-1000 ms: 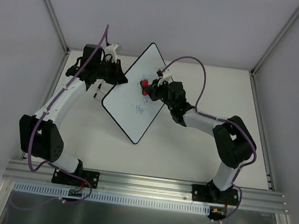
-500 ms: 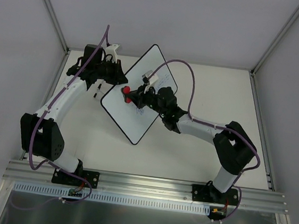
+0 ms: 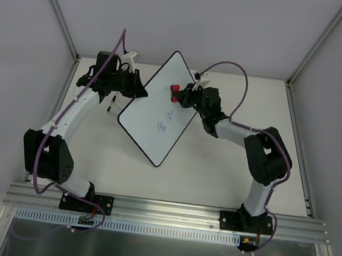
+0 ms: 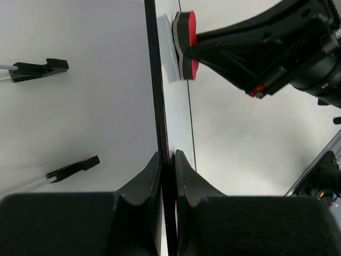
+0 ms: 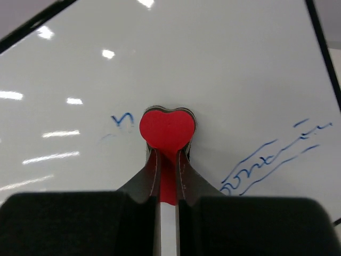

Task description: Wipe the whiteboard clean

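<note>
The whiteboard [image 3: 153, 123] is a white board with a thin black rim, held tilted up off the table. Blue handwriting [image 3: 164, 122] remains near its middle; in the right wrist view blue marks [image 5: 269, 162] sit right of the eraser and a small one [image 5: 123, 120] to its left. My left gripper [image 3: 139, 91] is shut on the board's left edge [image 4: 157, 106]. My right gripper [image 3: 180, 95] is shut on the red eraser [image 5: 167, 127], which presses against the board's upper part. The eraser also shows in the left wrist view [image 4: 185, 45].
Two small black pieces [image 4: 37, 68] show on the table beyond the board's edge in the left wrist view. The white table [image 3: 227, 177] is walled by grey panels at left, back and right. An aluminium rail [image 3: 168, 212] runs along the near edge.
My right gripper has swept the eraser from the board's left side up and to the right, toward its upper part. The left gripper and board have barely moved.
</note>
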Action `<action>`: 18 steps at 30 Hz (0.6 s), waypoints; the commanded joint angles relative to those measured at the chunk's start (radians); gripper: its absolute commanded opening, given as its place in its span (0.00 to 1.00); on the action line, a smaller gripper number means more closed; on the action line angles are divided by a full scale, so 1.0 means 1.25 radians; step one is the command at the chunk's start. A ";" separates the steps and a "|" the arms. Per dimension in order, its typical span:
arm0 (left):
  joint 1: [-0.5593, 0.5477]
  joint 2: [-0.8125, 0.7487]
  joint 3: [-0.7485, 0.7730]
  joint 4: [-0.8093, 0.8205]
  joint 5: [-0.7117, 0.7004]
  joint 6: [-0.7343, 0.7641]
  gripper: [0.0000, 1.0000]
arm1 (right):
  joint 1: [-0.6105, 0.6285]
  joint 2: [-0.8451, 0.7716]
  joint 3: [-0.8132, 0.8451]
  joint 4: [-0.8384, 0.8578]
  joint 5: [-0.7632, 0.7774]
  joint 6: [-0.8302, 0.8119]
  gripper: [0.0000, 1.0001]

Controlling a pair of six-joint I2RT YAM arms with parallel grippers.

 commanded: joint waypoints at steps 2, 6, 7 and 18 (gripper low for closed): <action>-0.050 -0.001 -0.009 -0.071 0.123 0.074 0.00 | -0.024 0.071 0.021 -0.061 0.037 0.032 0.00; -0.050 0.001 -0.010 -0.079 0.124 0.079 0.00 | -0.034 0.092 0.058 -0.077 0.001 0.032 0.00; -0.051 0.000 -0.009 -0.080 0.124 0.081 0.00 | -0.031 0.091 0.069 -0.081 -0.023 0.027 0.00; -0.063 0.015 0.004 -0.086 0.119 0.082 0.00 | 0.052 0.058 0.157 -0.130 -0.130 -0.020 0.00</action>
